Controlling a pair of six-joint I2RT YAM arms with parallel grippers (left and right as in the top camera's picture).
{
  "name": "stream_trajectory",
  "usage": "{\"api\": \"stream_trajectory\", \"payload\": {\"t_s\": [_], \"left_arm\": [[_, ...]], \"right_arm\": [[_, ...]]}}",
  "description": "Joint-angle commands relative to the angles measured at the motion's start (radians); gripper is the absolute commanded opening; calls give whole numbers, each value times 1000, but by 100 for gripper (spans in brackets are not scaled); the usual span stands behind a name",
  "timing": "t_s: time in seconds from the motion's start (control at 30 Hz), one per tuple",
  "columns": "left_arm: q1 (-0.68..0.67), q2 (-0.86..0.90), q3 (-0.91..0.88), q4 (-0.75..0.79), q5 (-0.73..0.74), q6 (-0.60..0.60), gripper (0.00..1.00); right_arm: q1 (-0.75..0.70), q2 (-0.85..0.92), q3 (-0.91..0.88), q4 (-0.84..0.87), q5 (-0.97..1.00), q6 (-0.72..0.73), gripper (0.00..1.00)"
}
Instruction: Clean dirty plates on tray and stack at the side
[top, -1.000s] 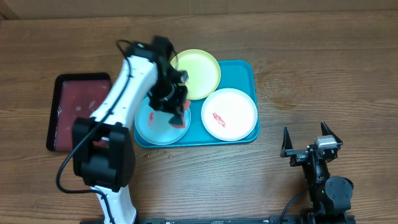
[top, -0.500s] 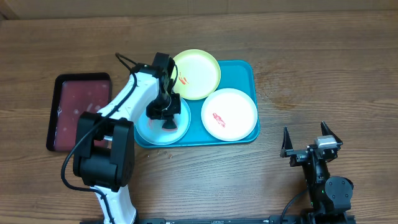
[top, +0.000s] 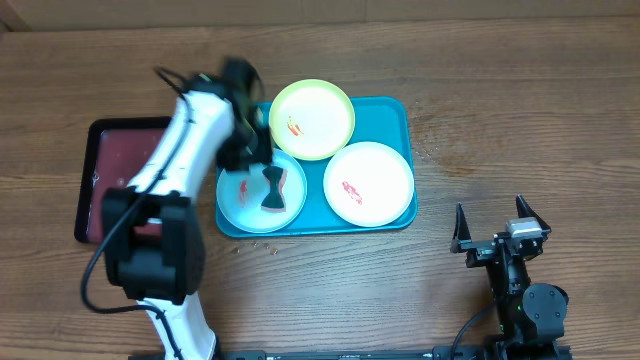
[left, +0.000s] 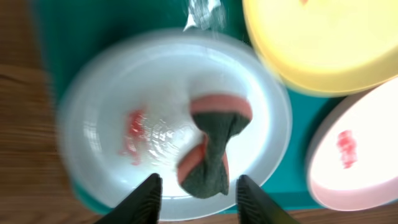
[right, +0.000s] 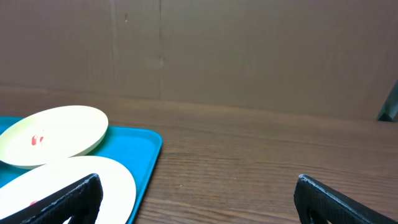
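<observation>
Three plates on tray, all smeared, none stacked. Sponge loose on blue plate; left jaws parted, right jaws wide.

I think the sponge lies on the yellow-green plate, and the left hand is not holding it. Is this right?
Not quite. The sponge lies on the light blue plate, not on the yellow-green plate; the overhead view shows this. The rest is right: the left hand is not holding it.
</observation>
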Motion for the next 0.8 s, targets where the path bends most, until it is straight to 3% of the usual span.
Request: {"api": "stream_trajectory", "payload": {"t_s": [0.0,0.03,0.1,0.17,0.47,0.57,0.77], "left_arm": [[87,-52,189,-71,-6,32,40],[104,-58,216,-80,-6,32,45],[138,-71,254,-87,-6,31,90],[167,-76,260,-85,-6,31,98],[203,-57,259,-67,-6,31,100],[202,-57,259,-68,-6,31,100],[201,-57,259,-74,-2,31,100]], "right_arm": [[3,-10,-10,6,-5,-1,100],[3,-10,-10,6,-5,-1,100],[3,-10,-10,6,-5,-1,100],[3,-10,-10,6,-5,-1,100],[3,-10,-10,87,28,-4,100],[5,-10,-10,171,-113,11,100],[5,-10,-10,546,-194,11,100]]}}
